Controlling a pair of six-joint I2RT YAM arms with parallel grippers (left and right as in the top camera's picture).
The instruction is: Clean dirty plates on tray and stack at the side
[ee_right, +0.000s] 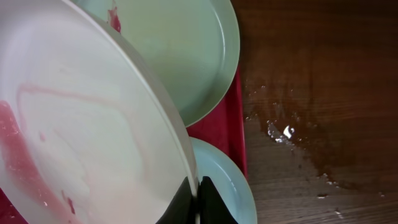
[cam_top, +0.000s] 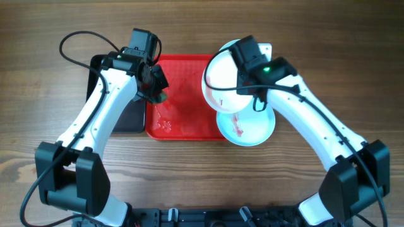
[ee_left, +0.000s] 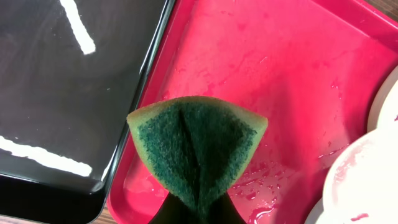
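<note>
My left gripper [cam_top: 156,93] is shut on a folded green sponge [ee_left: 196,146] and holds it over the left part of the wet red tray [cam_top: 183,75]. My right gripper [cam_top: 238,85] is shut on the rim of the white plate [cam_top: 219,79] and holds it tilted above the tray's right side. The white plate [ee_right: 81,137] has red smears. A pale blue plate [cam_top: 249,126] with a red smear lies below it at the tray's right edge. In the right wrist view, two pale plates show behind the white one, one higher [ee_right: 180,56] and one lower [ee_right: 227,183].
A smaller black tray [cam_top: 123,120] lies against the red tray's left side, under my left arm. Red liquid pools at the red tray's front [cam_top: 165,124]. The wooden table right of the tray is wet [ee_right: 280,130].
</note>
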